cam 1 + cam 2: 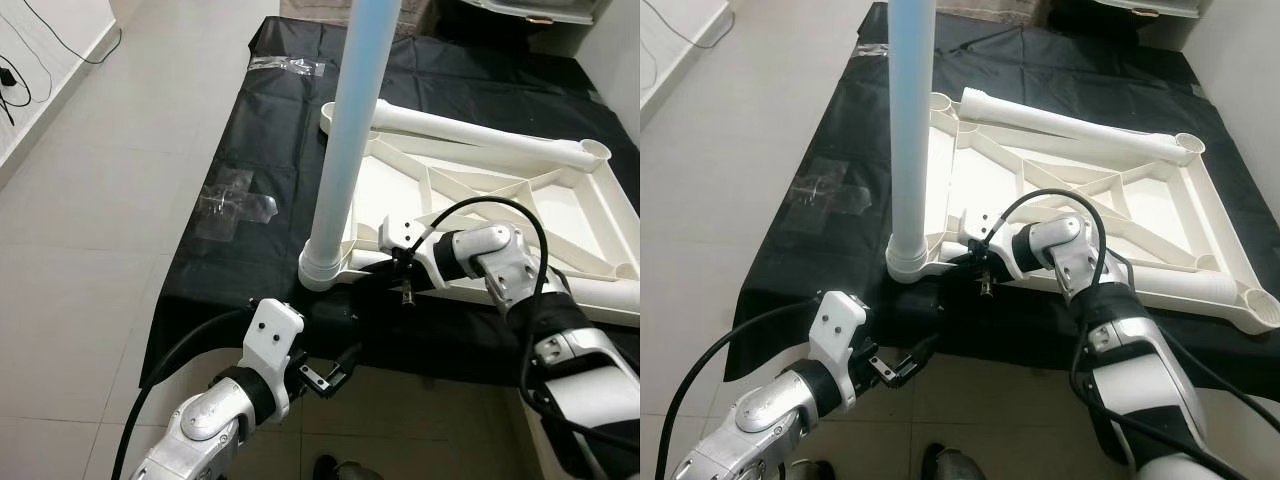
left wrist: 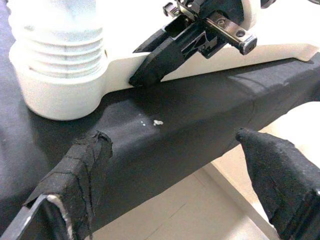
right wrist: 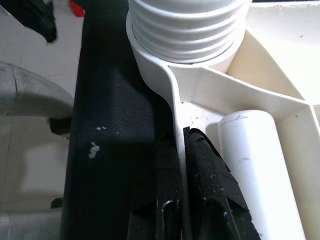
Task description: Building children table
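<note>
Two hands at work over a black sheet (image 1: 270,110) spread on a raised table. On the sheet lies the white tabletop frame (image 1: 1110,215), underside up, ribs showing. One pale blue leg (image 1: 345,150) stands upright, screwed into the near left corner socket (image 1: 322,270). A loose white leg (image 1: 480,135) lies across the frame's far edge; another white leg (image 3: 260,165) lies inside the frame beside the right hand. Right hand (image 3: 182,200) is clamped narrow on the frame's near rim just beside the socket, one finger outside the wall, one inside. Left hand (image 2: 175,165) hovers apart from the frame, near the sheet's front edge, fingers spread wide and holding nothing. Clear tape patches (image 1: 235,205) on the sheet's left side.
</note>
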You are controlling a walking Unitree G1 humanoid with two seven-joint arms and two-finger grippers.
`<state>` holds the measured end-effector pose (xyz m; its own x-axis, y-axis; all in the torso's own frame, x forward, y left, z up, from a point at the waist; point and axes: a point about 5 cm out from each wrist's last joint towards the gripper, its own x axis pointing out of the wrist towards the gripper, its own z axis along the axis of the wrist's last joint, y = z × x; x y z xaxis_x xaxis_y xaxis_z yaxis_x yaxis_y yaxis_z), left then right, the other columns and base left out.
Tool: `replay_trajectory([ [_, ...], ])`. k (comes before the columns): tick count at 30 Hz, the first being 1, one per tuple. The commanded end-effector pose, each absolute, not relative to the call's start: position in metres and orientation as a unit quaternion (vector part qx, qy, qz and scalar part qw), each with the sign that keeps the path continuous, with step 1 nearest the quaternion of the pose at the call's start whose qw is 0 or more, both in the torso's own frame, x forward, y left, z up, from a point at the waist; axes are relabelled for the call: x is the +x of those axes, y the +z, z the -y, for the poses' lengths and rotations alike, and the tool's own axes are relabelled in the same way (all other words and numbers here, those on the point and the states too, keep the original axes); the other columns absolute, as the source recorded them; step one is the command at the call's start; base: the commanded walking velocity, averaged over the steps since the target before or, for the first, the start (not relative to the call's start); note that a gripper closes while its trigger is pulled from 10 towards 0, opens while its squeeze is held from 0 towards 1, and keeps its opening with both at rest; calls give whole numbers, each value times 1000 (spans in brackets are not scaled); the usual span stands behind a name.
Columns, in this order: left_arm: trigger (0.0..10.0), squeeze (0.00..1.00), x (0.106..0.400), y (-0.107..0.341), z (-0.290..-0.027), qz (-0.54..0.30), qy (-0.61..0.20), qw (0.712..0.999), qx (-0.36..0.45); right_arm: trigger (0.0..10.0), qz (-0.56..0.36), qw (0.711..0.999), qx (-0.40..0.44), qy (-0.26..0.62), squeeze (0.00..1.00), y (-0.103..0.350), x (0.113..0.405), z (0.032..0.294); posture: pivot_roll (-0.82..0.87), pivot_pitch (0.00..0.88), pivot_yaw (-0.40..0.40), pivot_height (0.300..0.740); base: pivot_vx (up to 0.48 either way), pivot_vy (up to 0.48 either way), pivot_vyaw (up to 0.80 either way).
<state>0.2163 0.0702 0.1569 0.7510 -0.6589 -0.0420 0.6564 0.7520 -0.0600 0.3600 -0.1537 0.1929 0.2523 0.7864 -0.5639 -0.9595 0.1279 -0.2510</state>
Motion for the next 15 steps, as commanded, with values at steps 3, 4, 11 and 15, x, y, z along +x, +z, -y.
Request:
replay_trajectory([
  [3, 10000, 0, 214, 154, -68, -39, -359, 932, -24, 1020, -153, 714, -279, 624, 0, 178, 352, 141, 87, 241, -125, 740, 0, 0, 0],
  [4, 10000, 0, 214, 154, -68, -39, -359, 932, -25, 1020, -152, 715, -283, 621, 0, 178, 352, 142, 87, 241, -125, 740, 0, 0, 0],
  [11, 10000, 0, 215, 154, -67, -39, -360, 932, -24, 10000, -153, 721, -281, 614, 1000, 182, 352, 145, 88, 237, -127, 740, 0, 0, 0],
  [15, 10000, 0, 215, 153, -67, -39, -361, 932, -24, 10000, -144, 728, -284, 607, 47, 187, 352, 149, 89, 231, -126, 740, 0, 0, 0],
])
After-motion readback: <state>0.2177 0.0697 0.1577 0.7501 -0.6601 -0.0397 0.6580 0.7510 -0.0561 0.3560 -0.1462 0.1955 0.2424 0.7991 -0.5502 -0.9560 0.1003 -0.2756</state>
